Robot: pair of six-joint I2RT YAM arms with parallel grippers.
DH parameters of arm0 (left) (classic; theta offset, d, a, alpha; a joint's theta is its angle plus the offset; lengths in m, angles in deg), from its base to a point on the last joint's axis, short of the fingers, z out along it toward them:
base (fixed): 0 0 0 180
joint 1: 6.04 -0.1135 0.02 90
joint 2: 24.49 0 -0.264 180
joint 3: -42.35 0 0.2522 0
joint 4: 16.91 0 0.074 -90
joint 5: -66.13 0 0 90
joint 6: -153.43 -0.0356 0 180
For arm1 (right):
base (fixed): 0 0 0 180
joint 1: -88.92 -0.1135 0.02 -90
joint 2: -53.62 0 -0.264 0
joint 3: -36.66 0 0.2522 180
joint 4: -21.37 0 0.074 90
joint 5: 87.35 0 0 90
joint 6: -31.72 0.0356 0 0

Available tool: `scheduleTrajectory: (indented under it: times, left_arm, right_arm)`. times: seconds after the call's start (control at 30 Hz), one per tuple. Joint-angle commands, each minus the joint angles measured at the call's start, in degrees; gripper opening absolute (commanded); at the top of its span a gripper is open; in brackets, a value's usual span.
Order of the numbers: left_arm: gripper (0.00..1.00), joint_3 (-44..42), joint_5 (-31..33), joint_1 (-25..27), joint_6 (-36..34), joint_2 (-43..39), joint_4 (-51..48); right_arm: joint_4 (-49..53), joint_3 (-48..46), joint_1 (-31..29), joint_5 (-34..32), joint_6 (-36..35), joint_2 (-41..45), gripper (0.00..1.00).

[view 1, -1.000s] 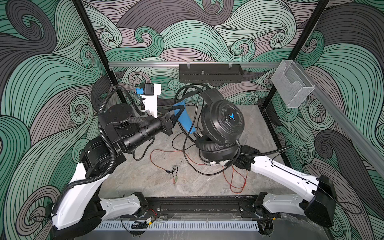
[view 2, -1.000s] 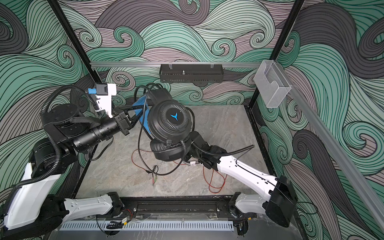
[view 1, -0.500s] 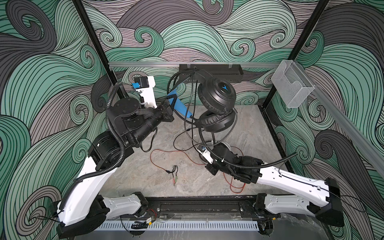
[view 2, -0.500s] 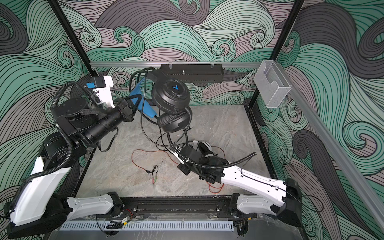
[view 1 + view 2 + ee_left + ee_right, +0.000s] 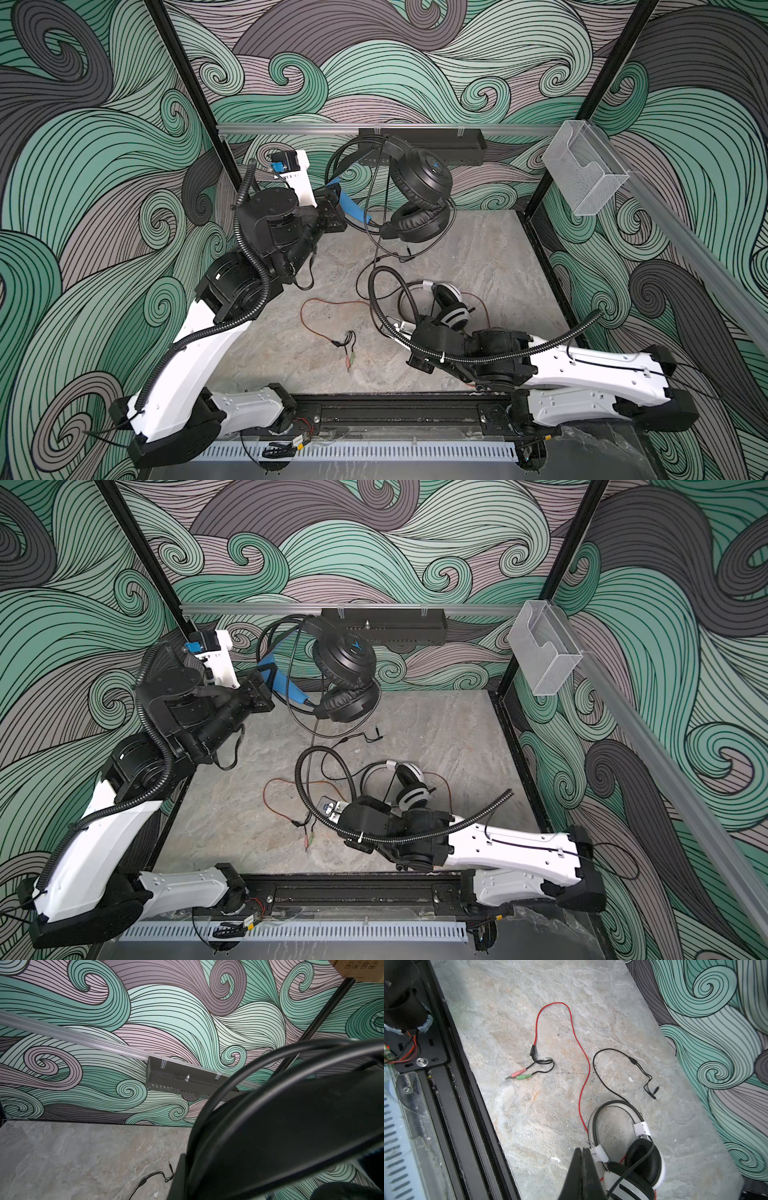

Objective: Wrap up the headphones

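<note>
In front of the black box (image 5: 461,145), the black headset (image 5: 422,183), a blue chevron (image 5: 356,645) on its earcup, hangs pinched in the left pincer (image 5: 336,201); away from that box the white headset (image 5: 633,1169) lies on the table (image 5: 550,1105), the right wrist view alone showing its unreadable label (image 5: 597,1153) and the right pincer (image 5: 583,1167) pressed together.

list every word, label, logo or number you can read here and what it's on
No word or number reads clearly.
Blue arrowhead logo, no letters: on an earcup of the black headset.
Dark print, too blurred to read: on the white camera mount at the left arm's wrist.
Tag print, too small to read: on the band of the white headset.
Printed symbols, blurred: on the cardboard box, left wrist view.
</note>
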Motion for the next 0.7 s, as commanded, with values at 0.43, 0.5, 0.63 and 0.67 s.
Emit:
scheduleTrajectory:
  times: [0.43, 0.5, 0.63, 0.67]
  left_arm:
    - [0.0, -18.1, 6.4, -0.5, -8.6, -3.9, 5.6]
    - [0.0, -20.1, 7.1, -0.5, -9.6, -4.4, 5.6]
    - [0.0, -22.9, 8.4, -0.6, -10.7, -5.6, 5.3]
    - [0.0, -23.4, 8.5, -0.6, -10.9, -5.9, 5.3]
  right_arm:
    - [13.9, 29.6, -2.0, -2.5, -10.8, -11.8, 0.0]
    - [15.5, 32.1, -1.3, -1.9, -10.2, -12.9, 0.0]
    - [18.5, 34.9, 0.9, -0.6, -8.9, -13.6, 0.0]
    - [19.4, 35.3, 1.6, -0.6, -8.9, -13.6, 0.0]
